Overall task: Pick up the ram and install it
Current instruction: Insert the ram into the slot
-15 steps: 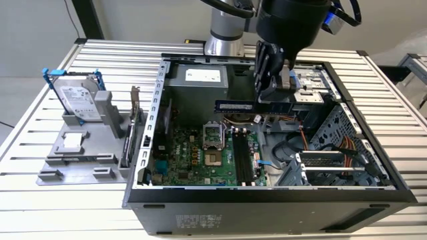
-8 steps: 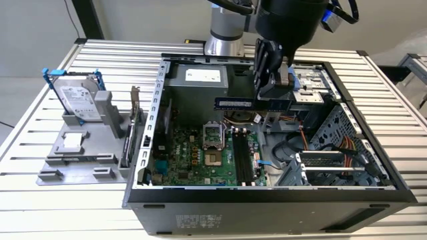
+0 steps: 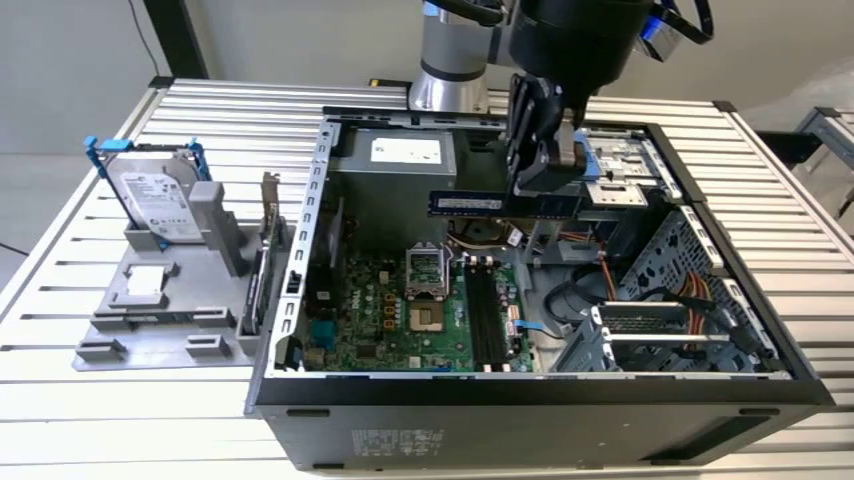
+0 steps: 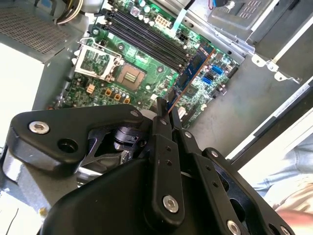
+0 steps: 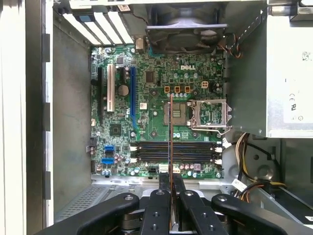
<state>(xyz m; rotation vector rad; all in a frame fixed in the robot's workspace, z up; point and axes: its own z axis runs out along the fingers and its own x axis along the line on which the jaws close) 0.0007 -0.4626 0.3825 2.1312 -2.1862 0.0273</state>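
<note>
My gripper hangs over the open computer case, shut on the ram. The ram is a thin blue stick held level above the motherboard. In the second wrist view it juts out from between the fingertips of the gripper. The first wrist view has it edge-on, rising from the gripper and crossing the black memory slots at a right angle. In the exterior view those slots lie well below the stick, which touches nothing.
The processor socket sits on the board, and a fan and the power supply lie around it. Orange cables lie by the drive cage. On the exterior view's left, a grey fixture holds a hard drive in a blue bracket and a card.
</note>
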